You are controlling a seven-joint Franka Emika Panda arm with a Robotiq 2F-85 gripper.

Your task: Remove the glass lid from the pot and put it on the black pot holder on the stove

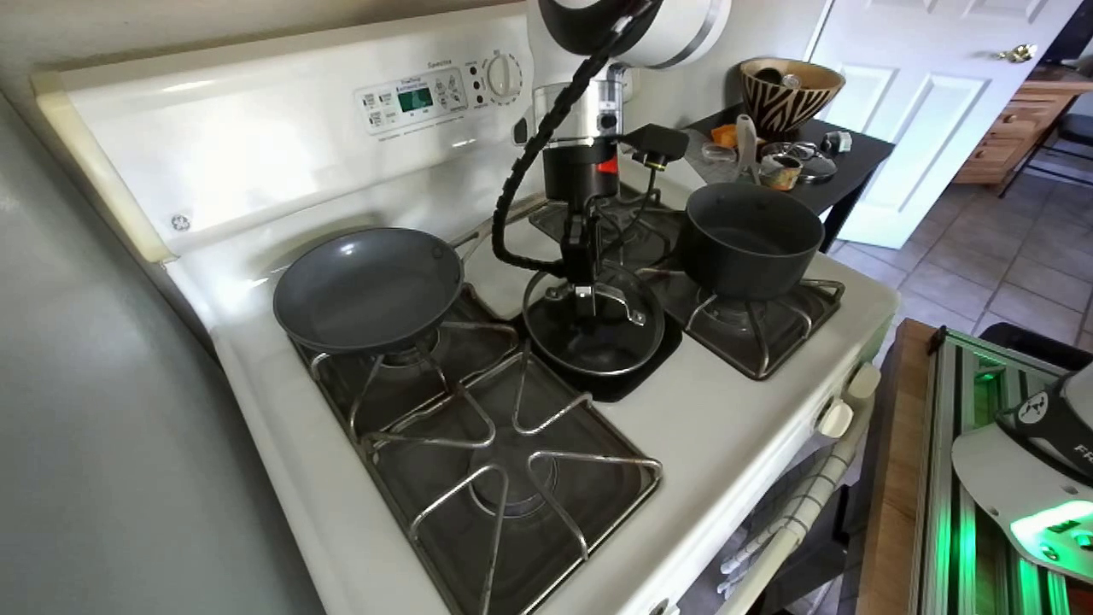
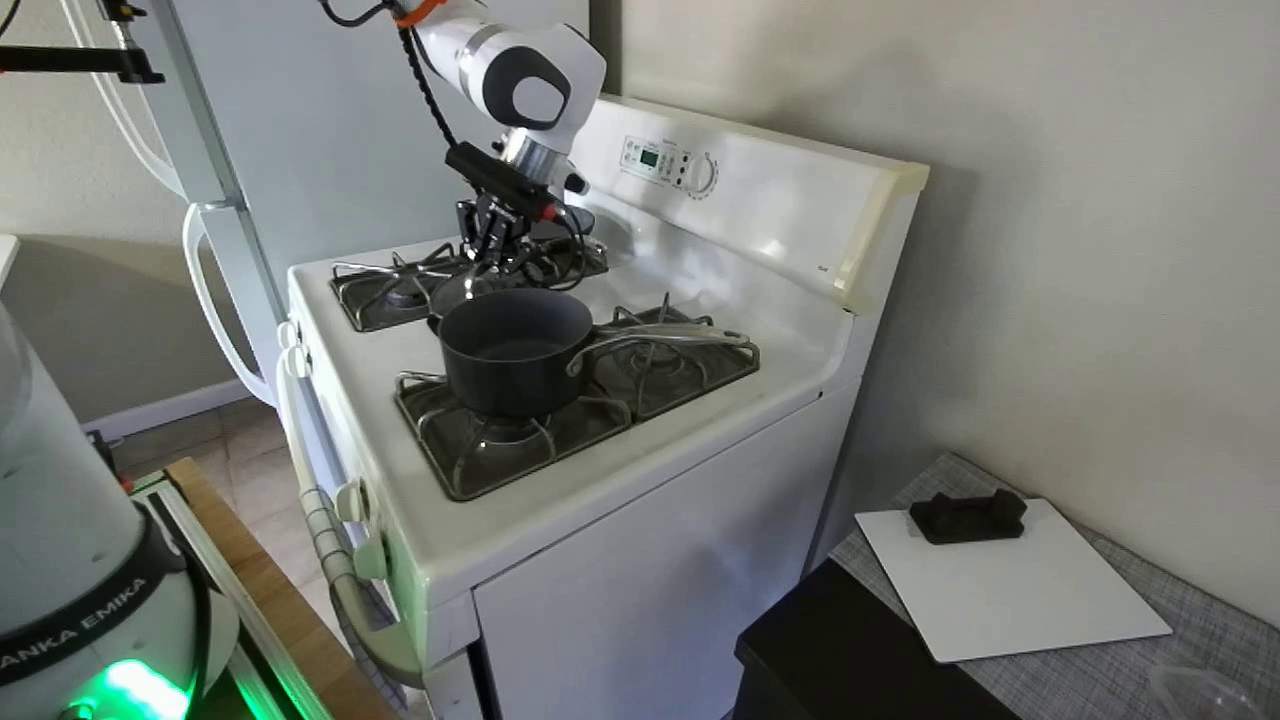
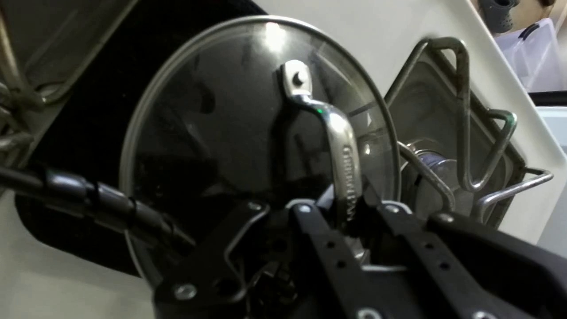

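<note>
In the wrist view, off-centre over the black pot holder (image 3: 97,110), past one edge of it: glass lid (image 3: 234,141). Cannot tell resting from hovering. On its metal handle (image 3: 339,133), marked GREENPAN, pinched narrow with a finger on either side: Robotiq gripper (image 3: 348,202). Beside, uncovered on a burner grate of the white gas stove (image 1: 717,418): dark saucepan (image 2: 515,360). On a rear grate: grey frying pan (image 1: 367,286). On the black side table (image 1: 867,152) beyond: zebra-striped bowl (image 1: 790,96).

Stove (image 1: 709,410): white, metal grates (image 1: 589,459)
Pot (image 1: 751,245): stands on front grates
Frying pan (image 1: 367,290): sits on back grates
Black pot holder (image 3: 88,133): lies between grates
</note>
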